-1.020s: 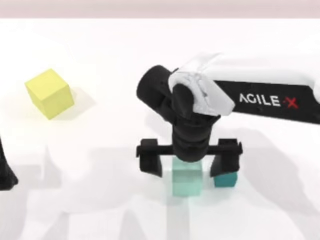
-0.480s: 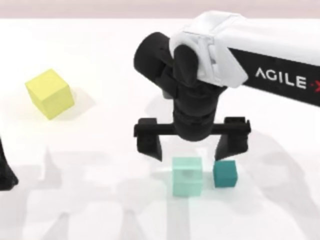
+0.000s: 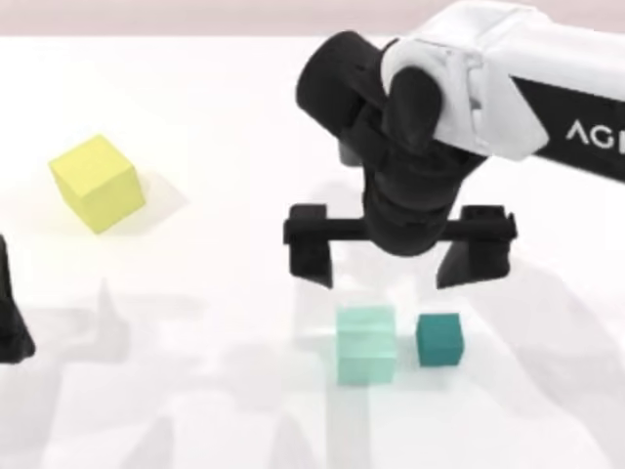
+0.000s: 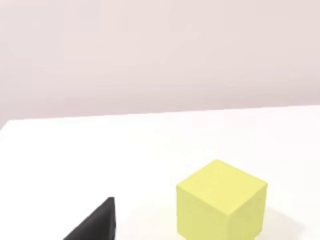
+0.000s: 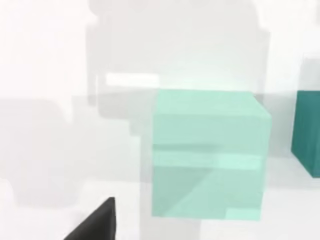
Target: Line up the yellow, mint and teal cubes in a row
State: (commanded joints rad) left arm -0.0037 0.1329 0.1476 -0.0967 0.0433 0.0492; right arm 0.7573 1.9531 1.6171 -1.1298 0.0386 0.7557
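A white bench (image 3: 195, 88) fills the top view, and across it from the right reaches my right arm (image 3: 508, 88), the biggest thing in sight, its end effector (image 3: 398, 256) hanging above the bench with both fingers spread wide and nothing between them. Just in front of that end effector sit two of the three cubes: the mint cube (image 3: 366, 344), resting on the bench, and the teal cube (image 3: 439, 339) just beside it on its right, the two apart by a narrow gap and roughly level with each other. The yellow cube (image 3: 96, 183), largest of the set, stands well apart toward the left side of the bench, farther back and turned at an angle to the other two. My left end effector (image 3: 12, 322) is parked at the left edge; only a dark sliver shows, and I cannot tell how its fingers stand. By my reading the mint and teal cubes already form the start of the row, and the yellow cube is the piece left to bring in. To do that well I judge the left arm, nearest it, should take it: square the fingers to two opposite flat faces, allowing for its twist, grip low and centred, then set it down to the left of the mint cube, level with the pair and without nudging them.
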